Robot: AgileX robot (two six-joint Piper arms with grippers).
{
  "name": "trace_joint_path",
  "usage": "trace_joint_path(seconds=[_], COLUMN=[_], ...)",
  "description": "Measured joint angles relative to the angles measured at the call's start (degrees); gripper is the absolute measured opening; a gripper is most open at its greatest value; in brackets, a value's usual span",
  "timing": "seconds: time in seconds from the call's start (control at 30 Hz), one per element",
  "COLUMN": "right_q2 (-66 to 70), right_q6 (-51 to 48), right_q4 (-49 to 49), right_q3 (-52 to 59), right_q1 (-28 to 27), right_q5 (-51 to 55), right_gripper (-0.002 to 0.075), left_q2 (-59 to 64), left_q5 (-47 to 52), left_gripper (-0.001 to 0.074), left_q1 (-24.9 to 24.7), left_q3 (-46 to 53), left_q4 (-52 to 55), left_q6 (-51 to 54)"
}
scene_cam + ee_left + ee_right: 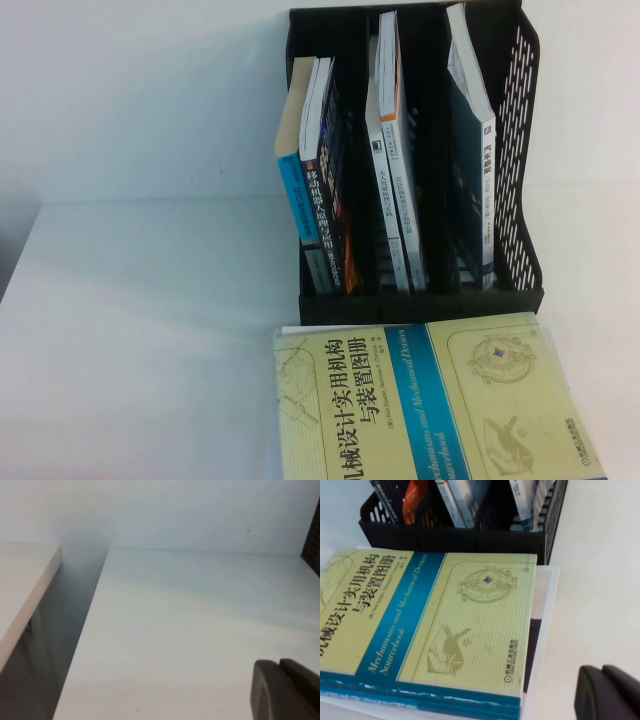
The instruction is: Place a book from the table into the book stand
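Observation:
A yellow-green book with a blue band (430,400) lies flat at the table's near edge, right in front of the black book stand (522,150). The stand has three slots, each holding upright or leaning books. The right wrist view shows the same book (435,620) and the stand's front wall (455,540). My right gripper (601,672) is shut and empty, over bare table beside the book's right edge. My left gripper (280,666) is shut and empty over bare table, well left of the stand. Neither gripper shows in the high view.
The book rests on a white flat thing (545,610) with something dark under its edge. The table (150,330) ends at a gap on the left (70,630), with another surface (20,575) beyond. A corner of the stand (315,535) shows in the left wrist view.

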Motion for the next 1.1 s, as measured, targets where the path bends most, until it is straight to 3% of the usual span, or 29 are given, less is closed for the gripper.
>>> trace_joint_path(seconds=[0.43,1.1], right_q2=[0.0,0.0], right_q6=[0.0,0.0], right_q4=[0.0,0.0], right_q3=[0.0,0.0], right_q1=[0.0,0.0], right_q5=[0.0,0.0], right_gripper=[-0.0003,-0.0003], left_q2=[-0.1,-0.1], left_q5=[4.3,4.4], left_gripper=[-0.0001,-0.0001], left_q1=[0.2,0.2], left_q3=[-0.1,-0.1], left_q4=[-9.0,-9.0], left_q6=[13.7,16.4])
